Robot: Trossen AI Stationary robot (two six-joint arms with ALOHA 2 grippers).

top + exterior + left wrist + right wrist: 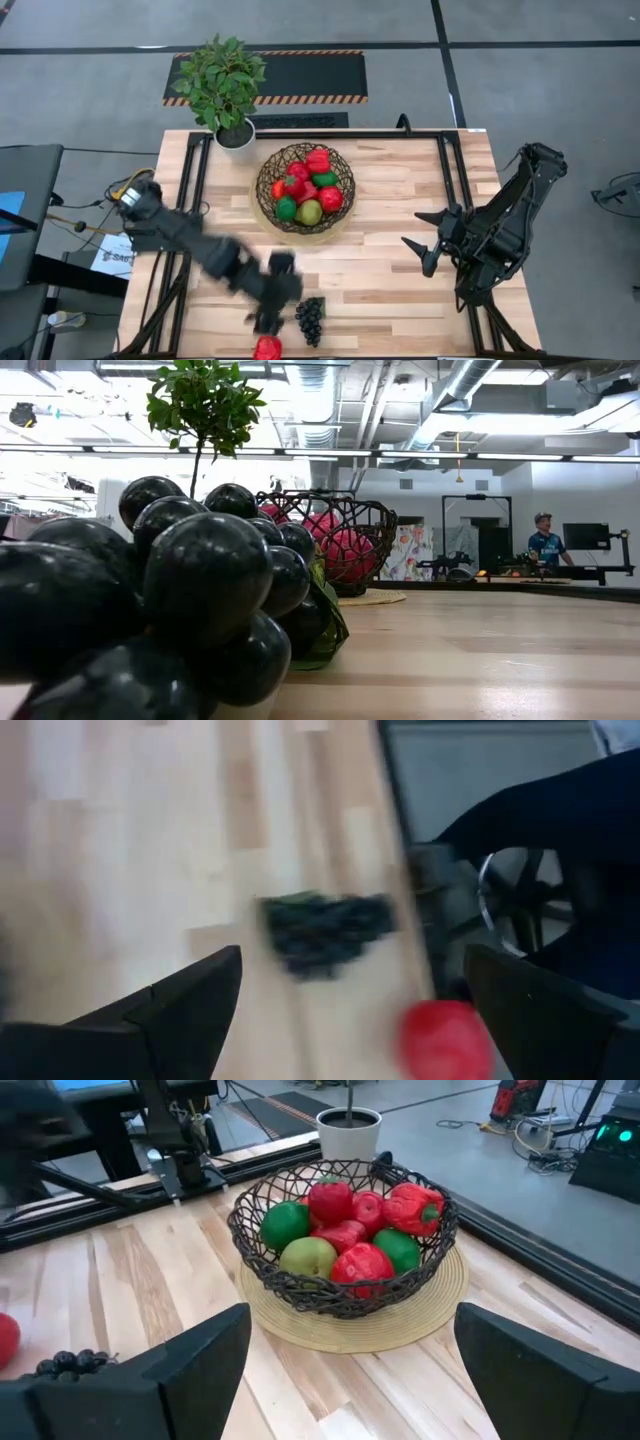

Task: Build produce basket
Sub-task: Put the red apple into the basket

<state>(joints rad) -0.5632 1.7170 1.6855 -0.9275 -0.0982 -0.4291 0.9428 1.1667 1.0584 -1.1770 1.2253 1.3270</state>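
The dark woven basket (305, 187) stands on a tan round mat near the table's middle. It holds red and green pieces and a yellow-green fruit (308, 1258). A dark purple grape bunch (310, 320) and a red fruit (267, 348) lie on the wood at the near edge. My left gripper (268, 322) hovers over that edge, just left of the grapes, open, with the grapes (325, 930) and the red fruit (445, 1035) ahead of its fingers. My right gripper (410, 228) waits open to the right of the basket (340, 1230), facing it.
A white pot with a leafy plant (232, 95) stands at the far edge, left of the basket. The grapes (150, 610) fill the foreground of the low view. A person (545, 540) is far off in the room behind. Bare wood (390, 290) lies between the grapes and the right arm.
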